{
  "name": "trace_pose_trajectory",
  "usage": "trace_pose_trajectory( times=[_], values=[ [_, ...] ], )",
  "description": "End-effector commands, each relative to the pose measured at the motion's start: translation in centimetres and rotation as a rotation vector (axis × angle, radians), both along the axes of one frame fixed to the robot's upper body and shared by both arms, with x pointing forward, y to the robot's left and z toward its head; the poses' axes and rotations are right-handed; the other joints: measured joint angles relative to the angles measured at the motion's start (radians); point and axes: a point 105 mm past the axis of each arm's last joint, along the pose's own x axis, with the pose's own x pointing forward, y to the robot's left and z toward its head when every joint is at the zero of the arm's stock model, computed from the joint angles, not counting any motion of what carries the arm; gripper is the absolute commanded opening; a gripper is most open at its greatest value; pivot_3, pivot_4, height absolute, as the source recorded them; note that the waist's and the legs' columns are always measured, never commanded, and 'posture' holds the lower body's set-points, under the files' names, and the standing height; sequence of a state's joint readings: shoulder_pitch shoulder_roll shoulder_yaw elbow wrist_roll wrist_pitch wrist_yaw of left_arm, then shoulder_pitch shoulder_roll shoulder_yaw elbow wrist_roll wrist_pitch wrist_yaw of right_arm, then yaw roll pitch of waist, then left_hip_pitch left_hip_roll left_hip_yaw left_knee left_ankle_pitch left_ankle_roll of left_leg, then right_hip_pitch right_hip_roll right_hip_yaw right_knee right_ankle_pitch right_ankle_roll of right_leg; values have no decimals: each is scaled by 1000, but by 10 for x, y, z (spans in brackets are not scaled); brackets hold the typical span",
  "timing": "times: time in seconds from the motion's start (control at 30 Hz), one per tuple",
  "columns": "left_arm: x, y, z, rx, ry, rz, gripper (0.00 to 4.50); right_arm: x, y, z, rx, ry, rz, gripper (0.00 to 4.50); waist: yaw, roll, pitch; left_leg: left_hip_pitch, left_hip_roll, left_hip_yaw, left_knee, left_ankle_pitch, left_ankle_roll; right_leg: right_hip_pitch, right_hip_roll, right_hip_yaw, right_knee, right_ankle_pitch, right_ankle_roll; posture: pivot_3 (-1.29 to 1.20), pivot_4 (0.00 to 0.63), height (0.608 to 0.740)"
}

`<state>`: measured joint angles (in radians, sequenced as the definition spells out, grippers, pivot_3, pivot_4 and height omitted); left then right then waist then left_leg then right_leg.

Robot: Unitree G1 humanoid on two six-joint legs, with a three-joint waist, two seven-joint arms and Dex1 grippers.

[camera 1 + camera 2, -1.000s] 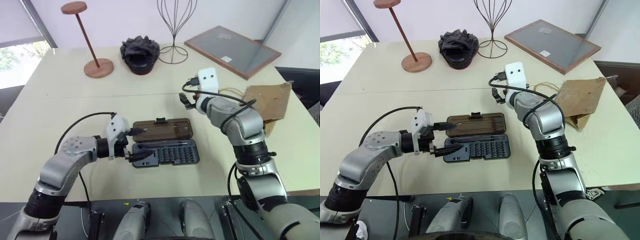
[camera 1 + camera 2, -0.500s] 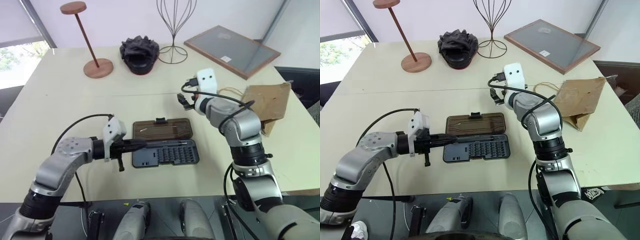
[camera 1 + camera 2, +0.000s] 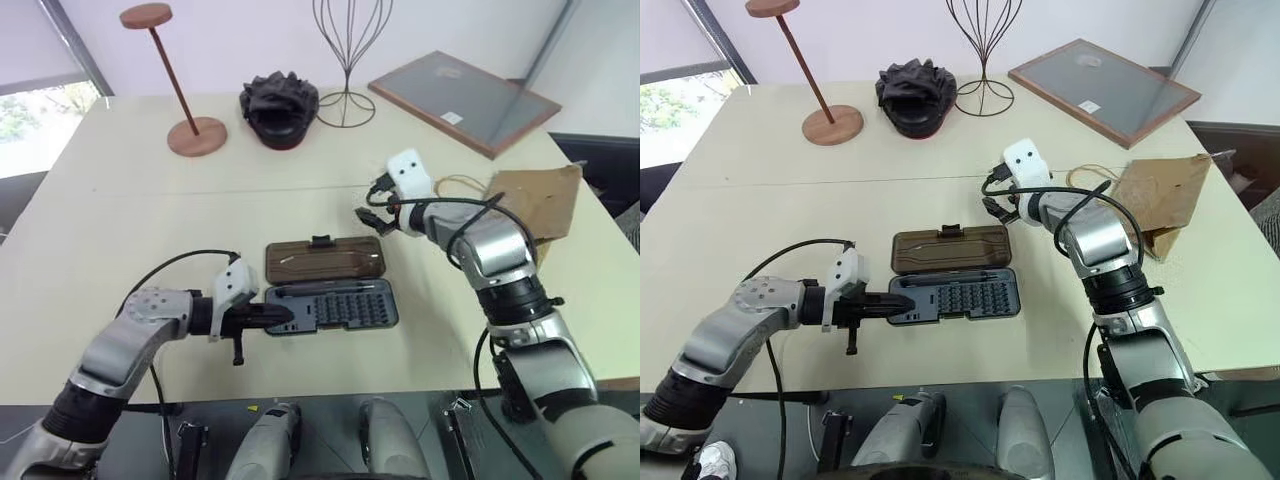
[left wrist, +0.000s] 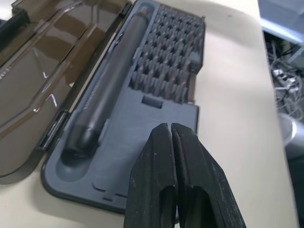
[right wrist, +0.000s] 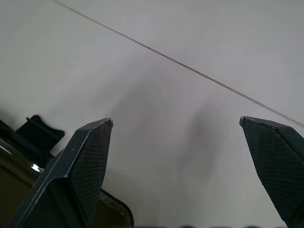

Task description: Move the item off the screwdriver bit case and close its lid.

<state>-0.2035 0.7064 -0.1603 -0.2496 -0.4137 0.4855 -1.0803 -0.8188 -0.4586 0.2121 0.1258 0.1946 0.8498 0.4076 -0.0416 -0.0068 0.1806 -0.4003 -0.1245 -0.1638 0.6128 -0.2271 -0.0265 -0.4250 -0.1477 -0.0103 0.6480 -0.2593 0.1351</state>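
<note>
The screwdriver bit case [image 3: 340, 306] lies open on the table, its dark tray of bits toward me. Its smoky-brown lid [image 3: 325, 260] lies flat beyond the tray, with the black latch tab [image 3: 321, 241] on its far edge. My left gripper [image 3: 281, 316] is shut with nothing in it, its tip [image 4: 170, 130] low over the tray's left end. My right gripper [image 3: 371, 213] hangs open above the table just past the lid's right corner, empty [image 5: 175, 123]. The tan paper bag [image 3: 535, 200] lies on the table to the right, apart from the case.
At the back stand a wooden disc stand [image 3: 185, 130], a black lumpy object [image 3: 278, 100], a wire stand [image 3: 346, 100] and a wood-framed grey panel [image 3: 465, 90]. The table's near edge [image 3: 330, 385] runs just below the case.
My left gripper has gone from open to shut and sunk toward the tray's left end. My right wrist has rolled, the gripper staying open.
</note>
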Motion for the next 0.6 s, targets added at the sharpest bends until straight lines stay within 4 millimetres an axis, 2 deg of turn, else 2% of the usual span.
trace_pose_trajectory(
  times=[0.03,0.2,0.33,0.6],
  values=[
    [4,-3,4,-1,-37,-7,84,3,6,17,-29,-57,84,4500,0,0,0,0,0,0,0,0,0,0,0,0,0,0,0,0,150,740],
    [9,-6,4,-9,-46,12,84,-8,17,2,-160,15,300,4500,0,0,0,0,0,0,1,0,0,0,0,0,0,0,0,0,150,740],
    [12,-8,4,-10,-55,17,84,-18,18,-4,-234,48,426,4500,-1,0,0,0,0,0,1,0,0,0,0,0,0,0,0,0,150,740],
    [11,-10,3,-19,-63,20,84,-10,9,-16,-280,107,471,4500,0,0,0,0,0,0,2,0,0,0,0,0,0,0,0,0,150,740]
  ],
)
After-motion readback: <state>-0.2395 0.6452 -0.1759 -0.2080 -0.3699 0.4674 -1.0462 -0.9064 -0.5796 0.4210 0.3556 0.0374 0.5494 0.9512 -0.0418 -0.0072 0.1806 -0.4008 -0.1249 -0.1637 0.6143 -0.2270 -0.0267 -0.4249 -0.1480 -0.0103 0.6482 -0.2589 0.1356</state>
